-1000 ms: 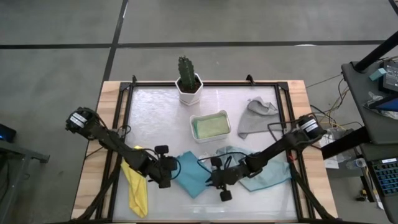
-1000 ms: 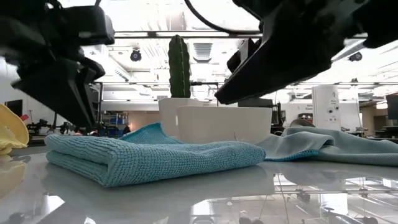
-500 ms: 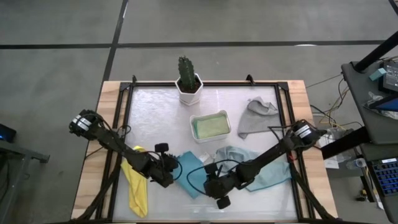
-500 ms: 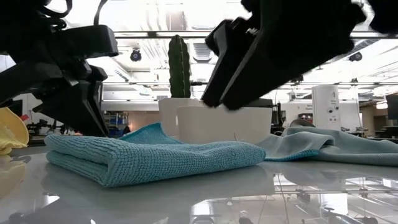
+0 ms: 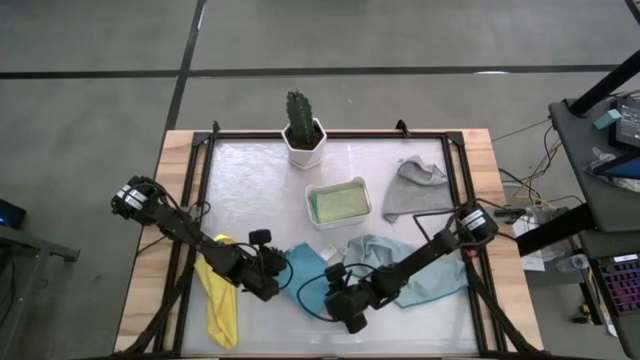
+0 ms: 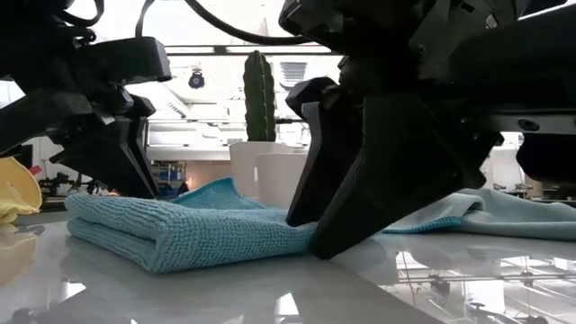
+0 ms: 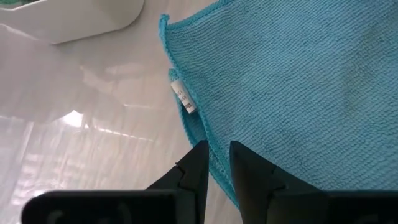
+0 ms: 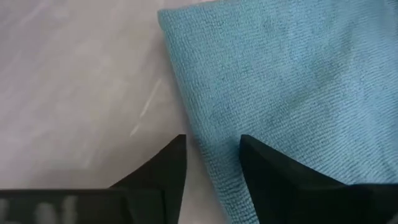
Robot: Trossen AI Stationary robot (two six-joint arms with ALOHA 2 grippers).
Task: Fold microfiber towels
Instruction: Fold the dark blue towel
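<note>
Looking straight down in the high view, the bright blue towel [image 5: 305, 277] is seen lying folded near the front edge of the table [image 5: 260, 190], with the left gripper [image 5: 276, 272] at its left edge and the right gripper [image 5: 335, 292] at its front right corner. The pale teal towel [image 5: 415, 270] lies partly under the right arm and could be dragged along if that arm is swept sideways. The yellow towel [image 5: 218, 298] lies at the front left, the grey towel [image 5: 412, 187] is bunched at the back right, and an olive green towel [image 5: 338, 203] sits in the white tray [image 5: 313, 210]; a potted cactus [image 5: 301, 130] stands behind, well apart.

At table height in the low view, both grippers are seen pressed close to the folded cloth, so the fold could be pulled open if one side is lifted alone.

From the left wrist view, the fingers [image 7: 198, 173] stand slightly apart astride the hem beside a white label [image 7: 183, 98]; whether the hem is pinched cannot be told.

From the right wrist view, the jaws stand parted around the towel's corner, unclosed; a layer could be missed.
</note>
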